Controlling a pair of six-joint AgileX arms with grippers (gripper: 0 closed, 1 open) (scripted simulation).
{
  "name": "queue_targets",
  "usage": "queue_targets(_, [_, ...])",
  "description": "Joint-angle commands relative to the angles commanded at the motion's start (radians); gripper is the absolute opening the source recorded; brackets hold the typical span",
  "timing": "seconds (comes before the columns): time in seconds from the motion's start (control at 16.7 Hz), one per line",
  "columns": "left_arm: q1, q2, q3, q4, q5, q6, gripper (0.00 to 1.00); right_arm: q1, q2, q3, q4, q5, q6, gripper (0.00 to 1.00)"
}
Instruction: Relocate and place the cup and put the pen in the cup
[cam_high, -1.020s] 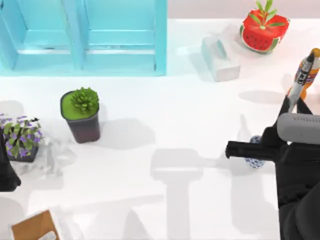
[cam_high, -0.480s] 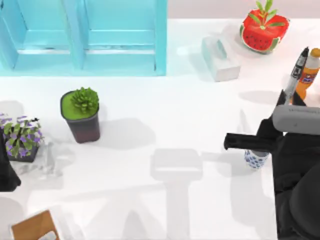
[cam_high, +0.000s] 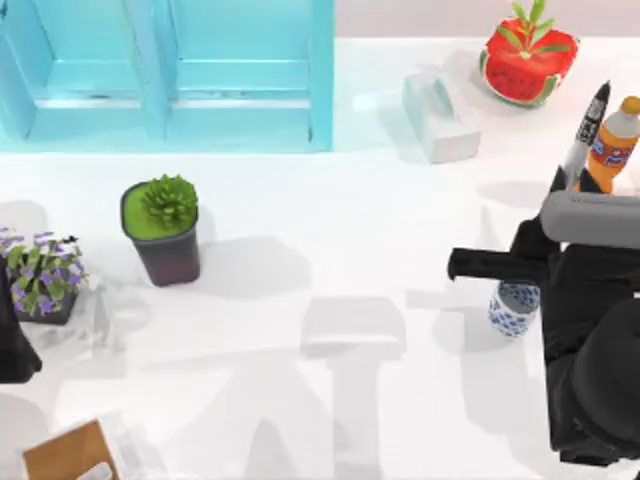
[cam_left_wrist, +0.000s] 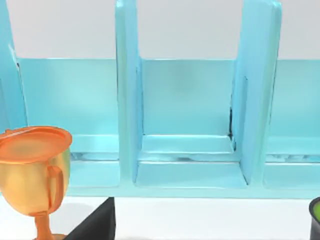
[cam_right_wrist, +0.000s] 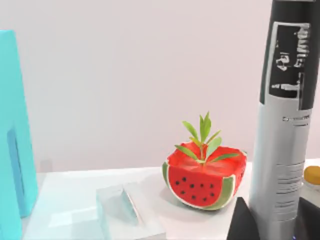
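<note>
The cup (cam_high: 514, 308), small and white with blue patterning, stands upright on the table at the right, just left of my right arm. The pen (cam_high: 586, 136), pale grey with a black label band and black end, is held off the table with its tip pointing toward the far edge. My right gripper (cam_high: 566, 186) is shut on its lower barrel, farther from the front edge than the cup. In the right wrist view the pen (cam_right_wrist: 286, 125) rises as a tall grey and black barrel between the dark fingers (cam_right_wrist: 242, 224). My left arm (cam_high: 14, 345) is parked at the left edge.
An orange bottle (cam_high: 612, 145) stands just right of the pen. A watermelon planter (cam_high: 527, 60) and a tissue box (cam_high: 440, 112) sit at the back right, a blue rack (cam_high: 170, 75) at the back left. Two plant pots (cam_high: 162, 228) stand left. A gold trophy (cam_left_wrist: 35, 175) is near my left arm.
My right arm has carried the pen away from the front edge and slightly left, off the orange bottle. The cup, half covered before, now shows whole. The left arm has not moved.
</note>
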Motion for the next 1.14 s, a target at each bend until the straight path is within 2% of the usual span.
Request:
queue_targets(0.78, [0.0, 0.0, 0.0, 0.0, 0.0, 0.0, 1.0, 0.0, 0.0, 0.0, 0.0, 0.0, 0.0, 0.98])
queue_targets(1.14, [0.0, 0.0, 0.0, 0.0, 0.0, 0.0, 1.0, 0.0, 0.0, 0.0, 0.0, 0.0, 0.0, 1.0])
